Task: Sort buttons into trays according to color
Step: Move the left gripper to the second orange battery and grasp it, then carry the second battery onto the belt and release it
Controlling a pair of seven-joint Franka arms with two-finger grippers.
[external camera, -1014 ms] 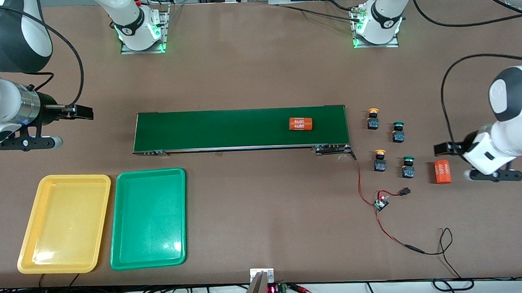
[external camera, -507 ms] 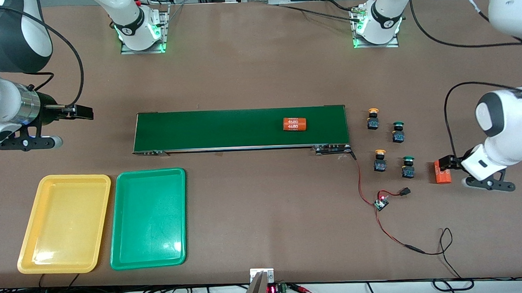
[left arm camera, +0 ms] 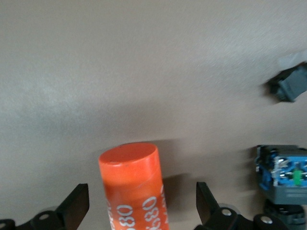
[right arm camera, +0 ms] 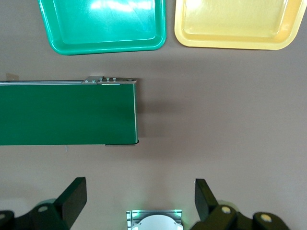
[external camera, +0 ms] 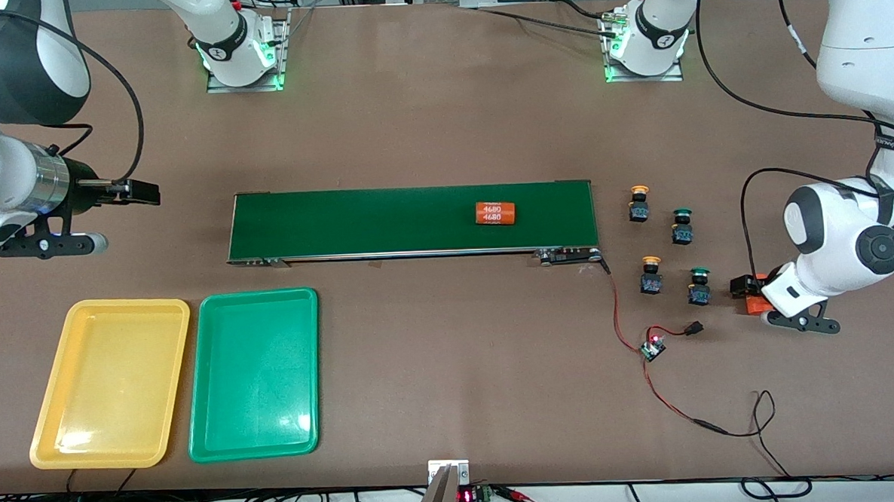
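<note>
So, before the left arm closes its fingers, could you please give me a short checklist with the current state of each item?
1. Left gripper fingers open, one on each side of the orange 4680 cylinder: ok.
2. Target is a button: not ok; it straddles the cylinder lying on the table, not a button.
3. Nearest green button apart from the fingers: ok.
4. Four buttons not yet sorted, beside the conveyor belt end: ok.
5. Yellow tray and green tray ready to receive: ok.
6. Right gripper open, waiting above the table off the belt's end: ok.
</note>
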